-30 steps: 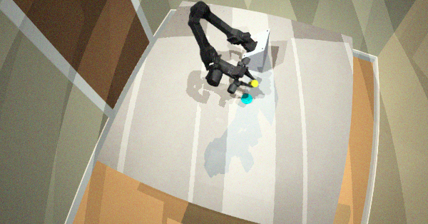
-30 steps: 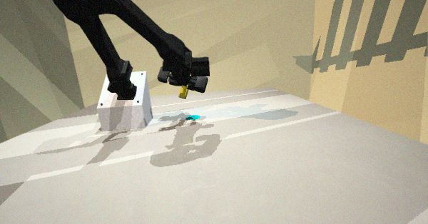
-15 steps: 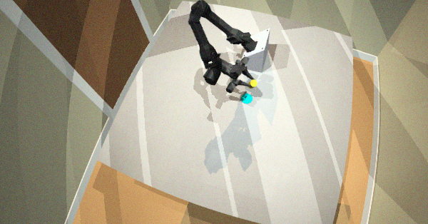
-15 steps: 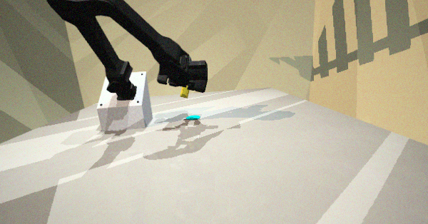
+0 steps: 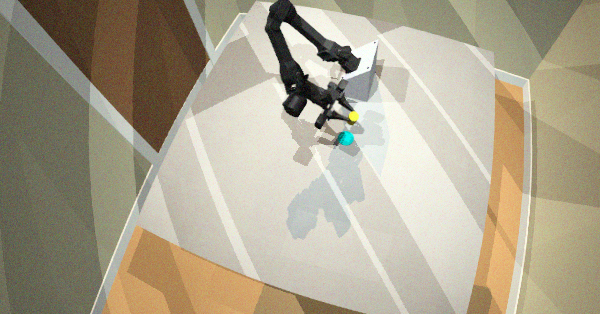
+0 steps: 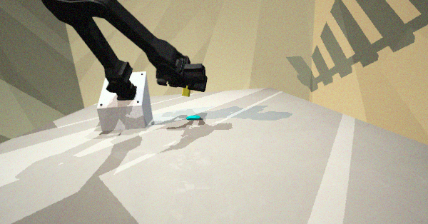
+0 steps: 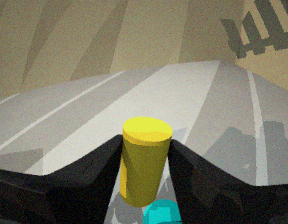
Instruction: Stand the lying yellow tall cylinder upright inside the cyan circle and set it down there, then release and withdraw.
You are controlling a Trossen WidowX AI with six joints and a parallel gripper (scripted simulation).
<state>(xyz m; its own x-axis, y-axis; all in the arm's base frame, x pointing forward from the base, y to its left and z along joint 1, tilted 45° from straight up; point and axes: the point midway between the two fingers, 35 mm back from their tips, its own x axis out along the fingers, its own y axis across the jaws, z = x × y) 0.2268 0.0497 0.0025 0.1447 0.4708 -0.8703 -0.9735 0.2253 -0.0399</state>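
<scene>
Clamped between our gripper's (image 7: pixel 145 163) two dark fingers is the yellow tall cylinder (image 7: pixel 144 159); the jaws stand partly apart, only as wide as the cylinder's body, and each finger presses against one of its sides. In the wrist view we see its flat round top facing up toward us and its lower part dropping below the fingers. It hangs in the air, close to upright, clear of the table (image 6: pixel 250 168).

From the exterior view we see only the lower end of the cylinder (image 6: pixel 185 90) poking out beneath the gripper (image 6: pixel 187 84), with a clear gap between its bottom and the table surface. The cyan circle (image 6: pixel 193 117) lies flat on the table below and a little nearer that camera, apart from the cylinder.

From the top view the cylinder (image 5: pixel 353 117) shows as a small yellow disc at the gripper's (image 5: pixel 345 116) tip, just beside the cyan circle (image 5: pixel 345 138) but not over its middle. In the wrist view the circle (image 7: pixel 163 221) peeks out under the cylinder's lower edge, partly hidden by the right finger.

Our black arm (image 6: pixel 107 22) arches up from the white base block (image 6: pixel 123 105), which sits on the table behind the circle. Arm shadows fall across the pale striped table around the circle.
</scene>
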